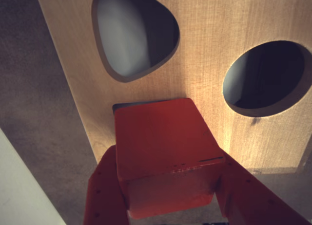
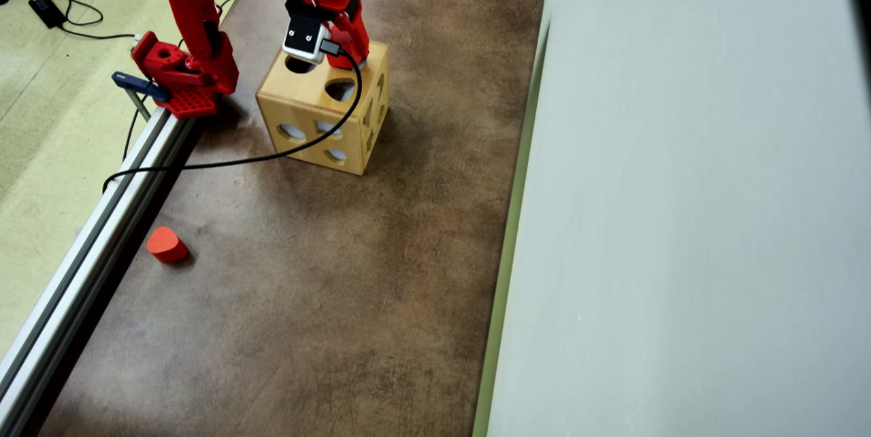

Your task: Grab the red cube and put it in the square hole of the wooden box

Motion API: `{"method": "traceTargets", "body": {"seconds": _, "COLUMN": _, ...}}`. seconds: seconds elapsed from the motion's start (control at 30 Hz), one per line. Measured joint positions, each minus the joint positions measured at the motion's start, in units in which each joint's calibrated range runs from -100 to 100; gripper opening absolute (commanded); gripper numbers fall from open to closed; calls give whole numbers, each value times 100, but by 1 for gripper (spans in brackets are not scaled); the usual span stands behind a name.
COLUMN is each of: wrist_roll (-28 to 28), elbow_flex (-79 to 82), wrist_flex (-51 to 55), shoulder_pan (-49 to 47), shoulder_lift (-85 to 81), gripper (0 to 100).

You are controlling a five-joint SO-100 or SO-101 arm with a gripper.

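In the wrist view the red cube (image 1: 163, 142) is held between my two red fingers (image 1: 105, 196). My gripper (image 1: 168, 186) is shut on it, just above the top of the wooden box (image 1: 204, 49). A thin dark edge of the square hole (image 1: 127, 105) shows just behind the cube. A rounded triangular hole (image 1: 134, 32) and a round hole (image 1: 265, 76) lie beyond. In the overhead view my gripper (image 2: 343, 56) hangs over the far top edge of the box (image 2: 320, 110); the cube is hidden by the arm.
A red rounded block (image 2: 166, 244) lies on the brown table (image 2: 326, 273) near the left edge. An aluminium rail (image 2: 95, 233) runs along the left side. The arm's base (image 2: 180, 76) is clamped at the back left. A black cable (image 2: 272, 151) trails across the box. A pale wall (image 2: 680, 185) stands on the right.
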Motion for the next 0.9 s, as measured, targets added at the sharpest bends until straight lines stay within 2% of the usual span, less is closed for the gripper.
{"method": "traceTargets", "body": {"seconds": 0.7, "wrist_roll": 0, "elbow_flex": 0, "wrist_flex": -81, "shoulder_pan": -137, "shoulder_lift": 161, "gripper": 2}}
{"method": "traceTargets", "body": {"seconds": 0.8, "wrist_roll": 0, "elbow_flex": 0, "wrist_flex": -81, "shoulder_pan": -137, "shoulder_lift": 161, "gripper": 6}}
{"method": "traceTargets", "body": {"seconds": 0.9, "wrist_roll": 0, "elbow_flex": 0, "wrist_flex": -81, "shoulder_pan": -137, "shoulder_lift": 161, "gripper": 15}}
